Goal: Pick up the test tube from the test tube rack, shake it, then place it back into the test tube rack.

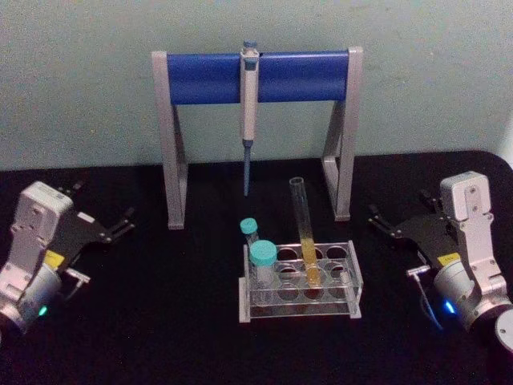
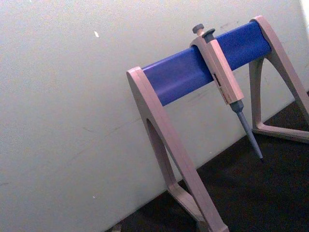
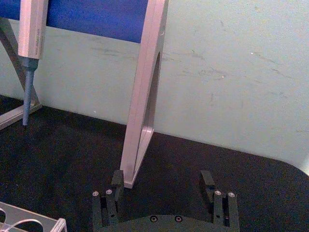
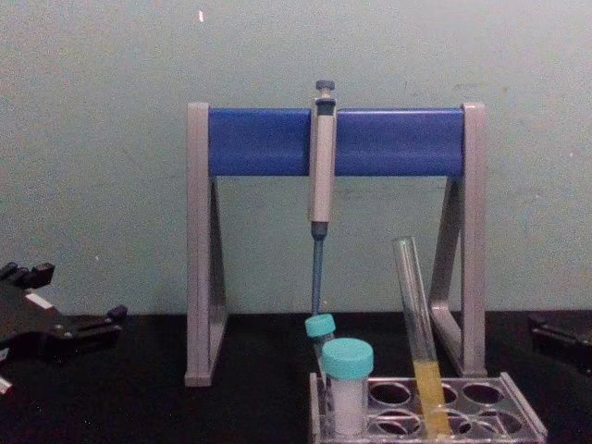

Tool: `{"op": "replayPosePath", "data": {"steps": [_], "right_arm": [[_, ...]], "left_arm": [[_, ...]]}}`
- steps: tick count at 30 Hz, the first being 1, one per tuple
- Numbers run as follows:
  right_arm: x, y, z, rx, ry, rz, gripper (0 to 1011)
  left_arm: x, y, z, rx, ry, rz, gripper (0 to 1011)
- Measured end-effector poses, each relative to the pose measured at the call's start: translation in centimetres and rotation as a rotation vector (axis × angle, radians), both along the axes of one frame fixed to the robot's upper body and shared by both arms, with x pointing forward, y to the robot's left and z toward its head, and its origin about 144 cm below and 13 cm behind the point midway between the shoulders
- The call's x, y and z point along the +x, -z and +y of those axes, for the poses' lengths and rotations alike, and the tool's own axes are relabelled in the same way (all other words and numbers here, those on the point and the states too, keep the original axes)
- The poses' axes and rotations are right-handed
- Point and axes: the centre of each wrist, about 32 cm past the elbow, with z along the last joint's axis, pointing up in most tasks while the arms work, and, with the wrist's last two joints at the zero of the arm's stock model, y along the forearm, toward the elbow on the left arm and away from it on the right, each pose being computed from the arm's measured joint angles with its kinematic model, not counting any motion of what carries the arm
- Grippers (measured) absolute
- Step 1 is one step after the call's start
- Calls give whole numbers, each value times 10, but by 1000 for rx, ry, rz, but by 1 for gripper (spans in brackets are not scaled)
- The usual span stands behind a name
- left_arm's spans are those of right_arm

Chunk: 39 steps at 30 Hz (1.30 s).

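Note:
The test tube, long, clear and uncapped with yellow liquid in its lower part, stands slightly tilted in a middle hole of the test tube rack, a low clear plastic rack at the table's centre. The chest view has the test tube rising from the rack. My left gripper rests open at the left of the table, well away from the rack. At the right, much nearer the rack, my right gripper is open too, its spread fingers empty in the right wrist view.
Two teal-capped tubes stand in the rack's left holes. Behind the rack stands a tall grey-and-blue pipette stand with a pipette hanging from its bar. Black table surface lies between each gripper and the rack.

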Motion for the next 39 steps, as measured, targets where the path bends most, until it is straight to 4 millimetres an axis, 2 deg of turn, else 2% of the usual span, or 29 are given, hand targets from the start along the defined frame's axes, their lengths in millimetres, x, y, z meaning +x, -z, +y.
{"op": "replayPosePath", "data": {"steps": [39], "right_arm": [[0,-1,0,0,-3,-4,1000]], "left_arm": [[0,0,0,0,0,0,1001]]}}
